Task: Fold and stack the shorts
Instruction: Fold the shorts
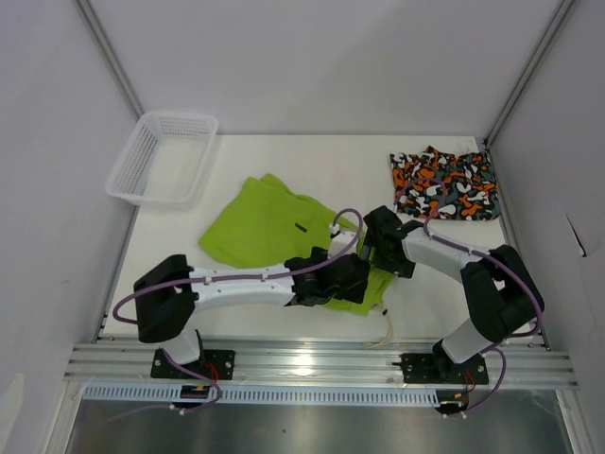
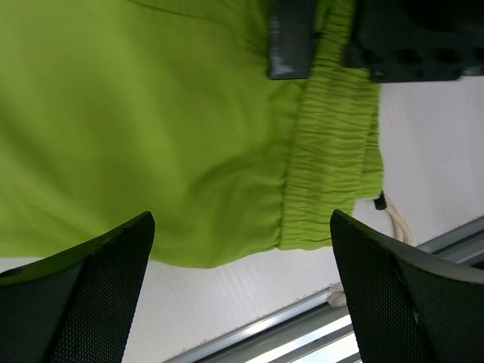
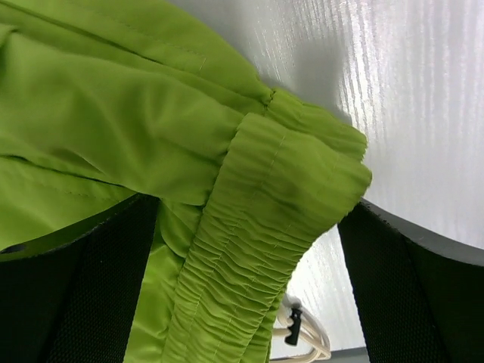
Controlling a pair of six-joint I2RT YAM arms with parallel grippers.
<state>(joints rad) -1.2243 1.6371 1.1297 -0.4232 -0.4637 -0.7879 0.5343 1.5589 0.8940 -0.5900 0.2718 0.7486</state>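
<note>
The lime green shorts [image 1: 269, 222] lie spread out in the middle of the table. Their elastic waistband [image 3: 265, 219] points to the near edge, with the white drawstring [image 3: 302, 336] trailing off it. My right gripper [image 3: 249, 287] is open, its fingers wide apart on either side of the bunched waistband; fabric drapes over the left finger [image 3: 91, 295]. My left gripper [image 2: 242, 302] is open and empty, raised above the shorts' near edge [image 2: 197, 249]. The camo shorts [image 1: 444, 184] lie folded at the back right.
A white mesh basket [image 1: 161, 156] stands at the back left. The metal rail [image 2: 318, 318] of the table's near edge runs close under the left gripper. White walls close in on both sides.
</note>
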